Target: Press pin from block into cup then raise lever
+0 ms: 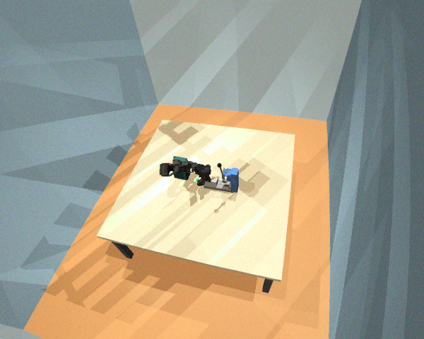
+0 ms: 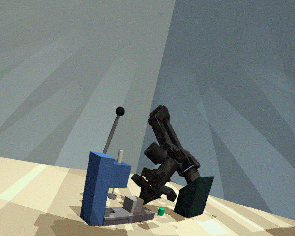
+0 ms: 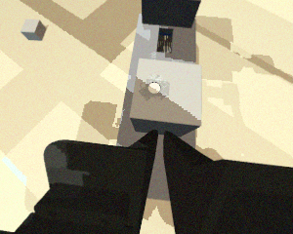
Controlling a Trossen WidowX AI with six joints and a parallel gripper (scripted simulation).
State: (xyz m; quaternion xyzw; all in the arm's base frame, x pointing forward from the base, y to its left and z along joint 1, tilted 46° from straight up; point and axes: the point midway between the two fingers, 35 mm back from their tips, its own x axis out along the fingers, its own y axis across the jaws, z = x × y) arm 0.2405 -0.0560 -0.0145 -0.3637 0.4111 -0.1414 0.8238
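Block on the press bed, short of the punch, with one closed gripper behind it

The block [image 1: 214,180] [image 2: 133,203] [image 3: 181,83] sits on the bed [image 1: 216,187] [image 2: 143,217] [image 3: 184,43] of the press [image 1: 234,179] [image 2: 94,189] [image 3: 171,13], toward the end farther from the press's blue column. The gripper [image 1: 203,182] [image 2: 144,203] [image 3: 160,136] is clenched with nothing between its fingers, its tips close to the block's face turned away from the press; whether they touch, I cannot tell. So the block lies between gripper and press, and the coming move probably turns on a straight push toward the press, along the bed's long axis. The block itself looks nearly square from above, with no clear long axis. An off-centre push could twist it.

Counted: one block, one pin [image 3: 154,88] showing in its top, one press, one raised lever [image 1: 220,171] [image 2: 111,134], one gripper on the only arm, and one small green piece [image 1: 197,179] [image 2: 161,211] beyond the bed's end farther from the press. I cannot make out the cup
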